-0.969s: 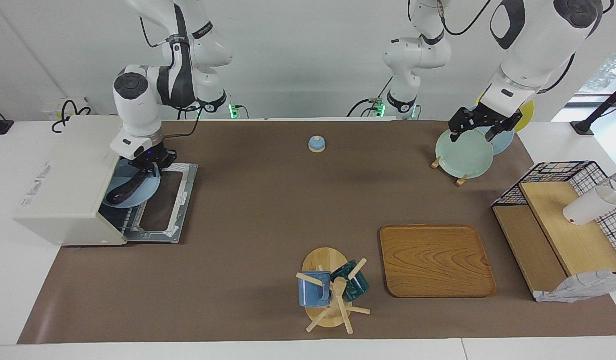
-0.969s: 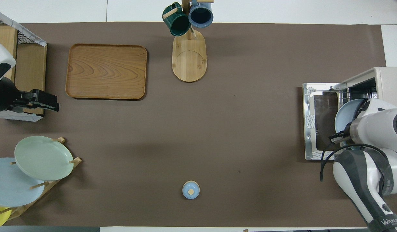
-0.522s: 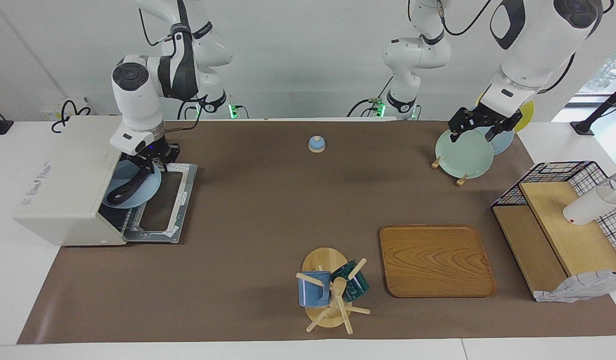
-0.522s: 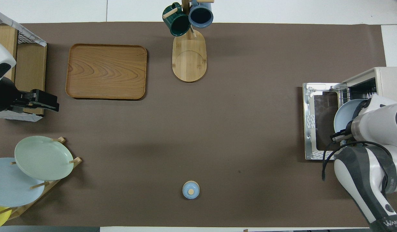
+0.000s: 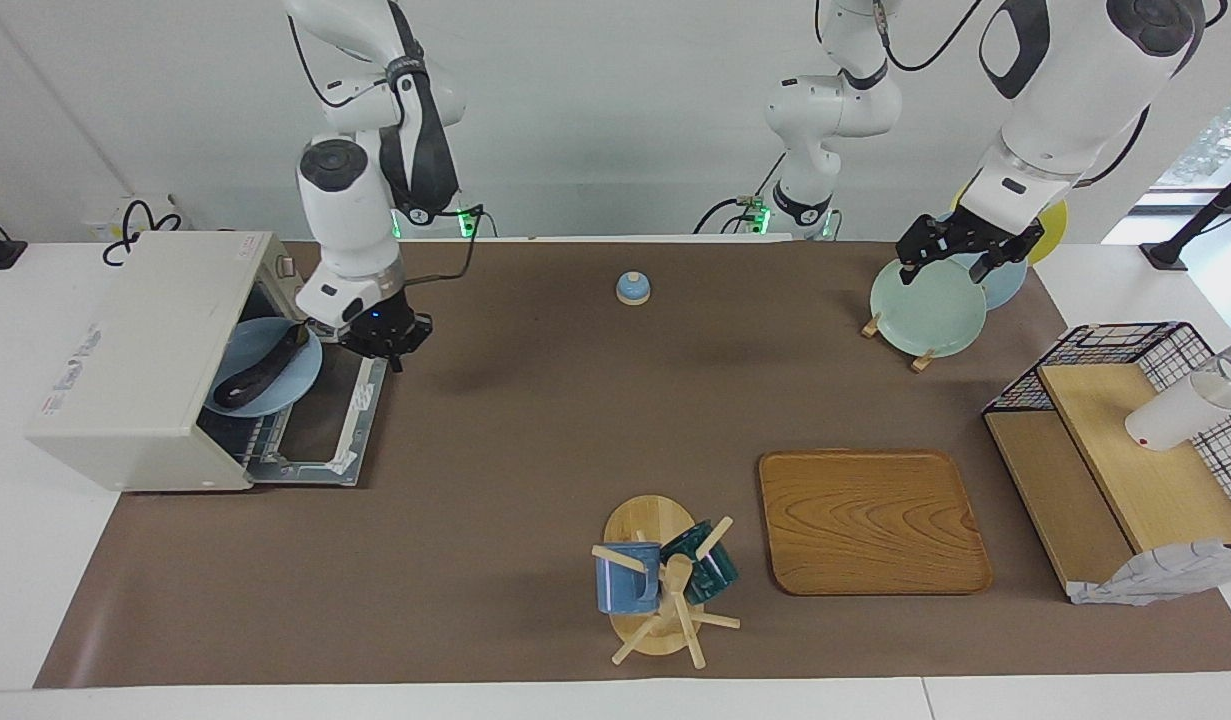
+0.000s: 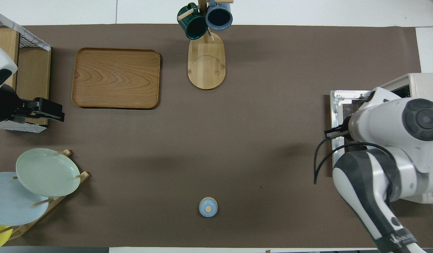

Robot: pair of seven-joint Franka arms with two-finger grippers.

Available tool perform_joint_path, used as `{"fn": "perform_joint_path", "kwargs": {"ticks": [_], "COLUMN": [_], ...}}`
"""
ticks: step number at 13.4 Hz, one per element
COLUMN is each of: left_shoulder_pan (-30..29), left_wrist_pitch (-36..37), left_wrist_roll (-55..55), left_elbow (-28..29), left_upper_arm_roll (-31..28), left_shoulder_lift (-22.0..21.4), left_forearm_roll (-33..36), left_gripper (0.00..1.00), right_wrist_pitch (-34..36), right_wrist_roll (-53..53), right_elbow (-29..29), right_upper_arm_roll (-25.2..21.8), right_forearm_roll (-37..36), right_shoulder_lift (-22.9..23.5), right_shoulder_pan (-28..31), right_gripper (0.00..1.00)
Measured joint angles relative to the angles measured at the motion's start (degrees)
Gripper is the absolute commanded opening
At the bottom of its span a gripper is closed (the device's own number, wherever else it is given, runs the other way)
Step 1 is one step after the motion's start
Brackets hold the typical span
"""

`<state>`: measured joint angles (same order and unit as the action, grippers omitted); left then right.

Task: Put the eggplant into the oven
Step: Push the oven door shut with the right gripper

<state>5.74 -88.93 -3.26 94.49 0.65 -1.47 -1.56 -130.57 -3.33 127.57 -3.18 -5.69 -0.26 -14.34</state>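
Overall, brown mat (image 5: 535, 420) on white table (image 5: 15, 560), white wall.

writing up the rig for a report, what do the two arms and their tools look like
Both arms are glossy white with rounded shells, dark grey-black joint bands and round dark caps. Loose black cables run along them. The right tool and left tool are black. Green lights glow at the bases.

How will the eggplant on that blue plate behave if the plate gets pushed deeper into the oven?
The eggplant looks glossy and rounded, so it may slide or roll on the blue plate. It is long and lies diagonally, so an end could catch the oven opening.
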Motion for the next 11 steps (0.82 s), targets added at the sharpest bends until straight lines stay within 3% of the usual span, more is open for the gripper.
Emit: {"fn": "perform_joint_path", "kwargs": {"ticks": [5,11], "left_shoulder_pan": [0.00,0.00], "left_wrist_pitch": [0.00,0.00], "left_wrist_roll": [0.00,0.00], "left_elbow": [0.00,0.00], "left_upper_arm_roll": [0.00,0.00], "left_shoulder_lift": [0.00,0.00], "left_forearm_roll": [0.00,0.00], "left_gripper": [1.00,1.00], "right_wrist_pitch": [-4.67,-5.33], "right_wrist_roll": [-1.97,-1.85], "right_elbow": [-0.20,0.03], "right_upper_arm_roll": [-0.53,-1.03], "right_forearm_roll": [0.08,-3.45], "right_shoulder_lift": [7.06,8.93], "right_shoulder_pan": [-0.29,1.65], "right_gripper": [0.00,0.00]}}
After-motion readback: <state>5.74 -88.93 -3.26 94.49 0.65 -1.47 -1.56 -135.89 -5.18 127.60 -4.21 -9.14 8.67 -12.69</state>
